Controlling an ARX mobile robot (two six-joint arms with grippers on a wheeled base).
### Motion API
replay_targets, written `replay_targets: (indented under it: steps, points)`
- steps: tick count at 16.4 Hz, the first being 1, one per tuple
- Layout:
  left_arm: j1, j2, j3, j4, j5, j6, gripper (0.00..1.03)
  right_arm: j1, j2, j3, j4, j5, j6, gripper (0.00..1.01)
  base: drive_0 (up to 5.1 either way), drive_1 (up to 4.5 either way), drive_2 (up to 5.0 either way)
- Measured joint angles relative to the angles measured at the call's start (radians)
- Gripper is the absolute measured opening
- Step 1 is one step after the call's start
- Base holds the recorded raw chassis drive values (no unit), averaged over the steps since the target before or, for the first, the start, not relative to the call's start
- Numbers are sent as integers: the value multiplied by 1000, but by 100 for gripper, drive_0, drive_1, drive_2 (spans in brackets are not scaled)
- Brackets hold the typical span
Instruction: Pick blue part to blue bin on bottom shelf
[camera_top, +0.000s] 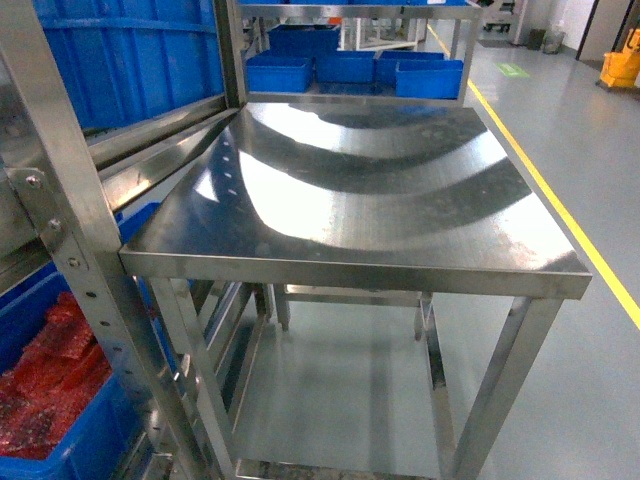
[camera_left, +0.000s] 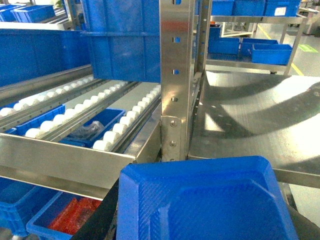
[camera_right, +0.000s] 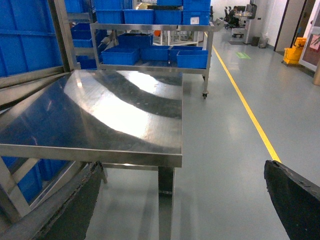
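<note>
in the left wrist view the blue part, held in the left gripper, fills the bottom of the picture, right up against the camera; dark parts of the left gripper show at its lower edges. just below and to the left of that gripper, a low blue tote with red plastic bags (camera_left: 70, 220) sits under a steel lip. ahead and left of it run roller tracks (camera_left: 75, 107) of white wheels, with a small blue tray (camera_left: 95, 127) beneath them. a perforated steel upright (camera_left: 175, 75) stands straight ahead, and the square steel table (camera_left: 260, 115) lies ahead to the right.

in the right wrist view the right gripper (camera_right: 185, 200) has its two dark fingers (camera_right: 295, 195) spread wide apart, holding nothing, with the table's near corner between and just beyond them. a yellow floor line (camera_right: 245, 105) runs away to the right of it. farther off, a wheeled rack (camera_right: 150, 30) carries small blue bins.

no readable writing or labels show.
</note>
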Motion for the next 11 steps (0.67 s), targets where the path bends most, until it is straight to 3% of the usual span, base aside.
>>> replay_targets:
  steps: [11]
  points:
    - [0,-4,0,0,-1,0,43,0,0,0,0,-1,0,98,-499,244,244]
